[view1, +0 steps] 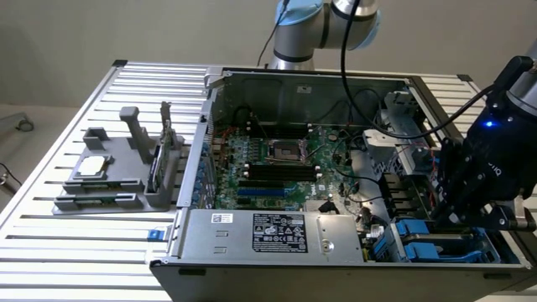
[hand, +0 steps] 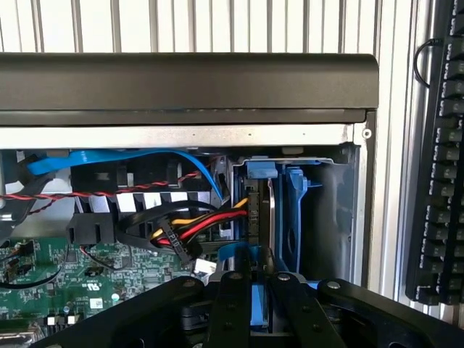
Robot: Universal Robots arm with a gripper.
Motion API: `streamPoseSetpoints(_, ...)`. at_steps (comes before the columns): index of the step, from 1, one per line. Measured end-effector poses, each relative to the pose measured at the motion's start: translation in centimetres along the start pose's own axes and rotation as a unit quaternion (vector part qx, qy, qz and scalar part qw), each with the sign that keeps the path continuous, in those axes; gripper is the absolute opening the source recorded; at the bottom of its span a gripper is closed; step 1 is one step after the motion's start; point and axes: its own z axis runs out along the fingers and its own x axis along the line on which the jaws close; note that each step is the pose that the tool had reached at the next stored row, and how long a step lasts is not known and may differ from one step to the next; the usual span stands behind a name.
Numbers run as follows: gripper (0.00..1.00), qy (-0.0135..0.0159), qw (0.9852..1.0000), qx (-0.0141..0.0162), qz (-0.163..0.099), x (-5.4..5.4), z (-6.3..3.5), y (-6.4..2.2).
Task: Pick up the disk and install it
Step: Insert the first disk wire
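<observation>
the claw (hand: 259, 290) stands over the drive bay (view1: 436, 242) at the front corner of the open computer case (view1: 251, 264), on the exterior view's right. its fingers (hand: 230, 304) are drawn nearly together and clamp a thin blue-edged part. this part appears to be the disk (hand: 259, 308) in its blue carrier, held edge-on. its silver face and white label cannot be seen from here.

the disk sits between the fingers, down in the bay. beside it in the bay stand blue caddies (hand: 293, 217). a bundle of red, yellow and black cables (hand: 196, 225) lies near the bay, toward the motherboard (view1: 268, 163).

handling judgement: the disk is rigid, dense for its size, and shock-sensitive. the metal faces are smooth and may slip. grip the carrier's long plastic edges. keep it square to the bay.
</observation>
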Motion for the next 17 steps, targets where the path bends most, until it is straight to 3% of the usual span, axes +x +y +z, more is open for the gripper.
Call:
streamPoseSetpoints(13,0.16,0.0061,1.0,0.0004,0.0,-0.3,0.3,0.01)
streamPoseSetpoints(14,0.18,0.0063,1.0,0.0006,0.0,-0.31,0.31,0.01)
streamPoseSetpoints(16,0.3,0.0066,1.0,0.0011,0.0,-0.33,0.27,0.01)
streamPoseSetpoints(17,0.3,0.0065,1.0,0.0014,0.0,-0.34,0.22,0.01)
